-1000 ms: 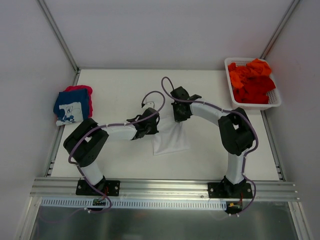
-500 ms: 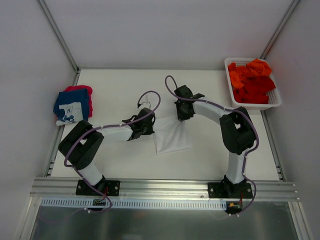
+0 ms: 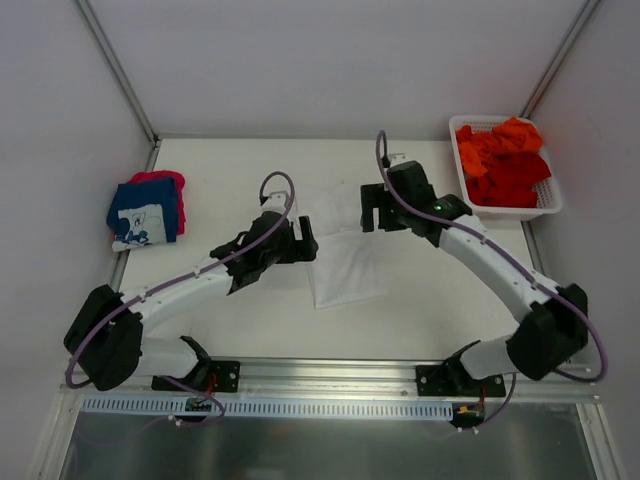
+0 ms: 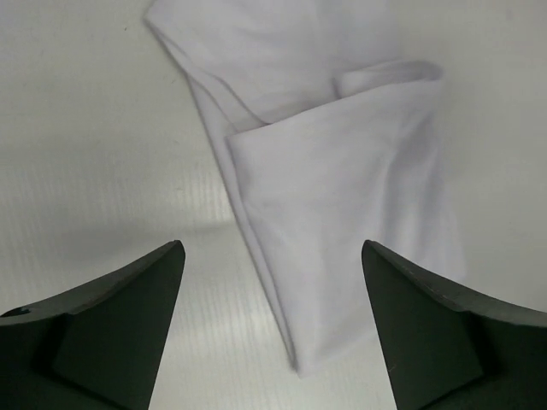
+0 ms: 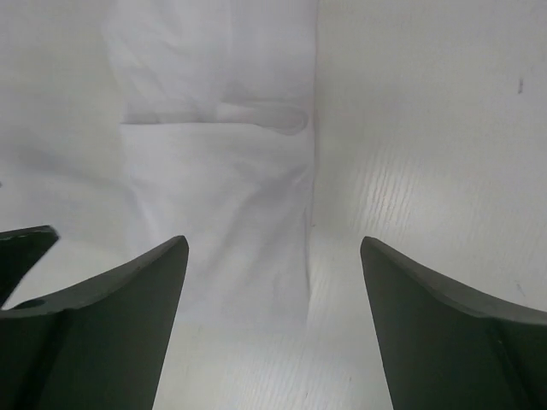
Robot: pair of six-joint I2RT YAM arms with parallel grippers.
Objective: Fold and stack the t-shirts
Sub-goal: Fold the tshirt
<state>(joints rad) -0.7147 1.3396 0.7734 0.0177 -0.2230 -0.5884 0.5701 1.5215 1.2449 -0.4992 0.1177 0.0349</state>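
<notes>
Light is bright, even and diffuse, casting only faint soft shadows. The overhead view is sharp. Up close, the fingers of the left gripper and right gripper blur slightly at their edges. The white t-shirt ahead is crisp, with a pale sheen on the bench beside it.

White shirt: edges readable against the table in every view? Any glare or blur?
Top view: the white shirt nearly blends into the table; only faint shadows outline it. Left wrist view: sharp, fold shadows clear, bright patch on the table beside it. Right wrist view: washed out, its left edge hard to trace.
</notes>
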